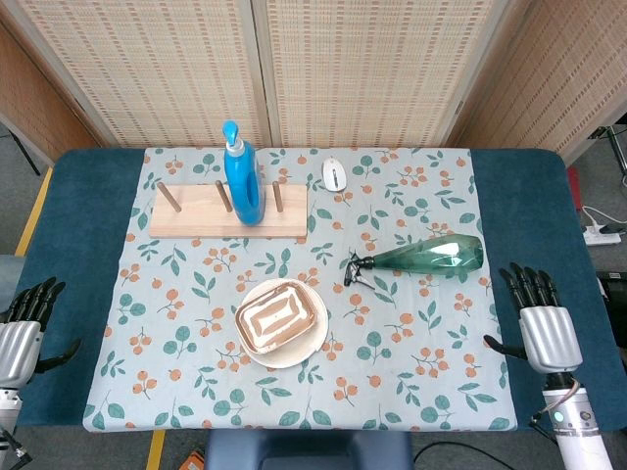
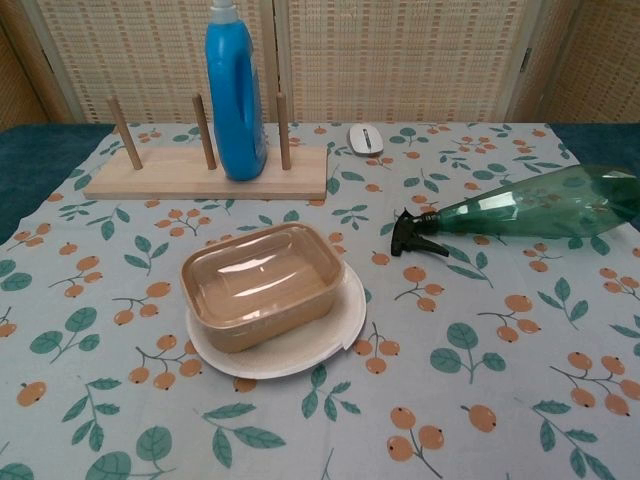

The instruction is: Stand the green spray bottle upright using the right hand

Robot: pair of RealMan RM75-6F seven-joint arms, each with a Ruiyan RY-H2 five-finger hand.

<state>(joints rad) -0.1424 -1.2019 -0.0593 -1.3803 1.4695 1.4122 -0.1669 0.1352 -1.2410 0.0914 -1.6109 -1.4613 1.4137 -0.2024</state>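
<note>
The green bottle [image 1: 431, 258] [image 2: 530, 212] lies on its side on the right part of the cloth [image 1: 196, 372], long axis running left to right; its black trigger head points left toward the plate [image 1: 312, 348] [image 2: 345, 335], its wide base points right toward the right hand [image 1: 541, 318]; it is translucent dark green, tapering from a broad base to a narrow neck. The right hand rests near the table's right edge, fingers apart and extended, holding nothing, apart from the bottle; the left hand [image 1: 27, 328] sits at the left edge, likewise spread and empty. One green bottle; one blue bottle [image 1: 242, 176] [image 2: 233, 95] upright on one wooden rack [image 1: 196, 223] [image 2: 180, 183] with three pegs; one white mouse [image 1: 334, 174] [image 2: 365, 138]; one plate carrying one lidded brown container [image 1: 280, 316] [image 2: 262, 283].
</note>
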